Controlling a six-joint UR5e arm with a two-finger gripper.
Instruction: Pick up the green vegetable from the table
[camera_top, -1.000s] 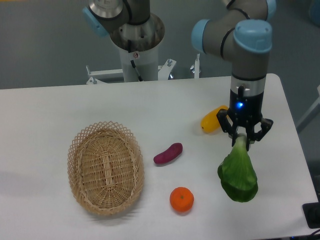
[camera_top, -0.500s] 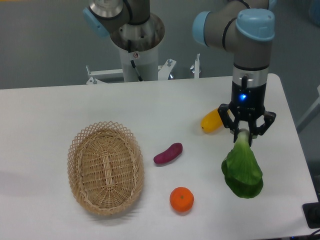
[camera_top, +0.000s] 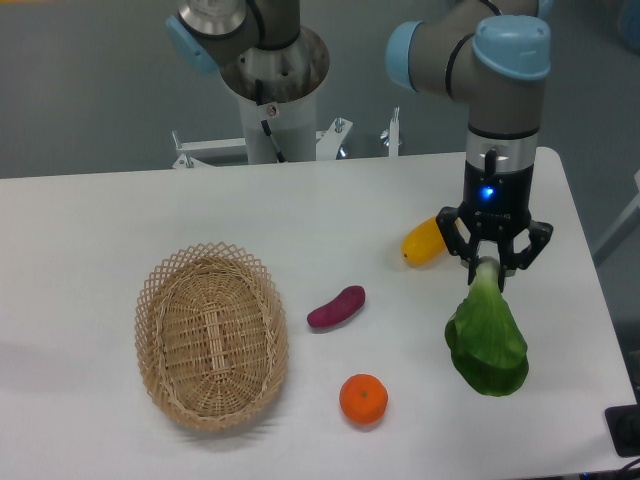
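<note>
The green vegetable (camera_top: 487, 342) is a dark green leafy toy with a pale stem at its top. My gripper (camera_top: 490, 268) is shut on that pale stem, and the leafy body hangs straight down below it over the right side of the white table (camera_top: 120, 215). The leaves' lower end is near the tabletop; I cannot tell whether it touches.
A woven wicker basket (camera_top: 211, 334) stands at the front left. A purple eggplant-like piece (camera_top: 336, 307) lies mid-table, an orange (camera_top: 363, 399) in front of it. A yellow oblong vegetable (camera_top: 425, 242) lies just left of the gripper. The table's right edge is close.
The gripper with the green vegetable moved slightly right and up over the last second; in the last half second it hardly moved.
</note>
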